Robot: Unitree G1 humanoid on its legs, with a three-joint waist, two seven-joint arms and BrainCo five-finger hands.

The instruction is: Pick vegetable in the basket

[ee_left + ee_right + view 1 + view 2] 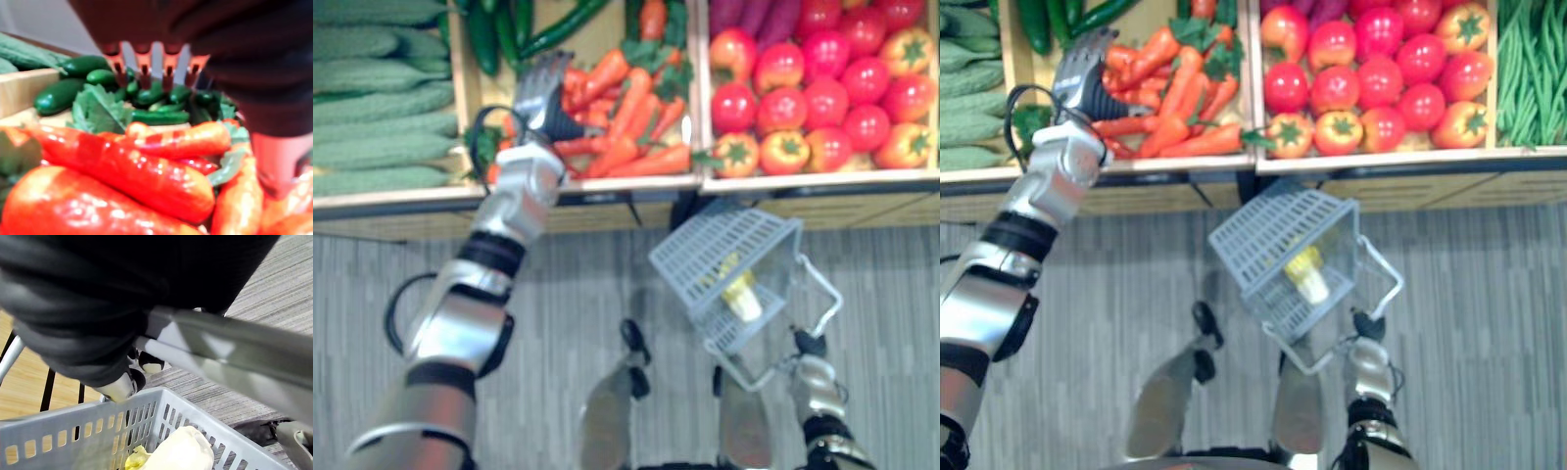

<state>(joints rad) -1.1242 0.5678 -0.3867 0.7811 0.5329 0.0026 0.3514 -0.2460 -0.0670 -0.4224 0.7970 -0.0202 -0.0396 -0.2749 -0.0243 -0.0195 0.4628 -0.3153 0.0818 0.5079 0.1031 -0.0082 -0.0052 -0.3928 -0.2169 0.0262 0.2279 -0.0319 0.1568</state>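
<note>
Where the left hand (543, 90) reaches: over the heap of carrots (631, 122) in the middle compartment of the wooden display crate (607, 184), the arm stretched up from the lower left.
Left hand's state: fingers (143, 66) straight and side by side in a row, holding nothing; whether they touch the carrots cannot be told.
Carrots: orange and glossy with leafy green tops, all lying piled in the compartment directly beneath the left hand.
Right hand (1368, 364): low on the right, well apart from the crate, its dark-tipped fingers (146, 363) curled around the basket handle (822, 294).
Basket (1273, 240): grey slatted plastic, hanging tilted from its handle above the floor (587, 284), in front of the crate's edge and below the tomatoes.
Inside the basket: one pale yellow vegetable (741, 292) lying against the lower wall; its kind cannot be told.
Dark green cucumbers (58, 93): at the back of the carrot compartment, just past the left hand's fingertips.
Pale green ridged cucumbers (372, 98): stacked lengthwise in the compartment to the left of the carrots.
Tomatoes (822, 93): in the compartment to the right, mostly red, a few orange-yellow, with green stems.
Green beans (1528, 69): in the farthest compartment on the right.
Floor: grey wood-grain planks.
</note>
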